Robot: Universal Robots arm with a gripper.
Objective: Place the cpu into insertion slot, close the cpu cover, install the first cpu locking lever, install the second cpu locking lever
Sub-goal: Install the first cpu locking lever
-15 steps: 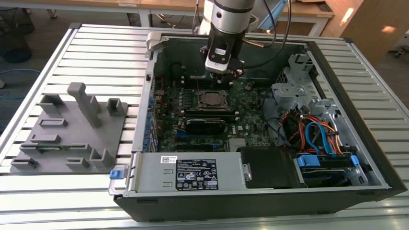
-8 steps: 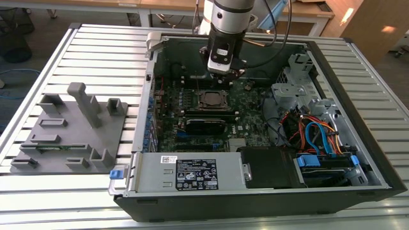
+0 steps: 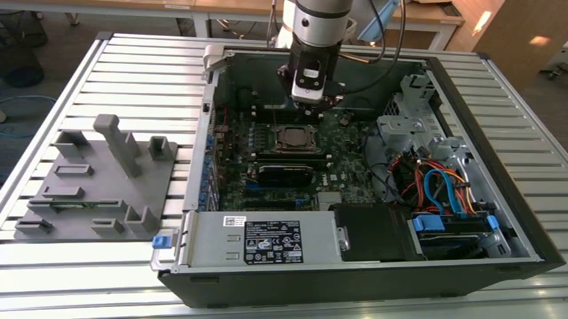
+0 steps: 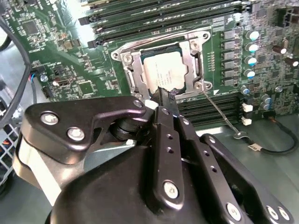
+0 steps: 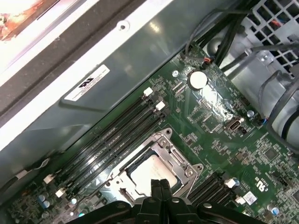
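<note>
The cpu [image 4: 163, 70] lies flat in the insertion slot [image 3: 296, 139] on the green motherboard, its silver top showing through the window of the cpu cover [image 4: 133, 65]. The cover lies down over the chip; in the first wrist view the cpu [image 5: 152, 170] sits inside the cover frame [image 5: 176, 156]. One thin metal locking lever [image 4: 219, 109] sticks out from a corner of the socket, unlatched. My gripper [image 3: 312, 101] hangs just above the far edge of the socket in the exterior view. Its fingers [image 5: 155, 187] are pressed together, shut on nothing, with the tips [image 4: 166, 93] at the cover's edge.
Long black memory slots [image 5: 112, 140] run beside the socket. A black card [image 3: 284, 174] and the labelled power supply box [image 3: 266, 239] lie nearer in the exterior view. Cables and drive bays [image 3: 443, 189] fill the case's right. A grey fixture [image 3: 98, 179] stands outside, left.
</note>
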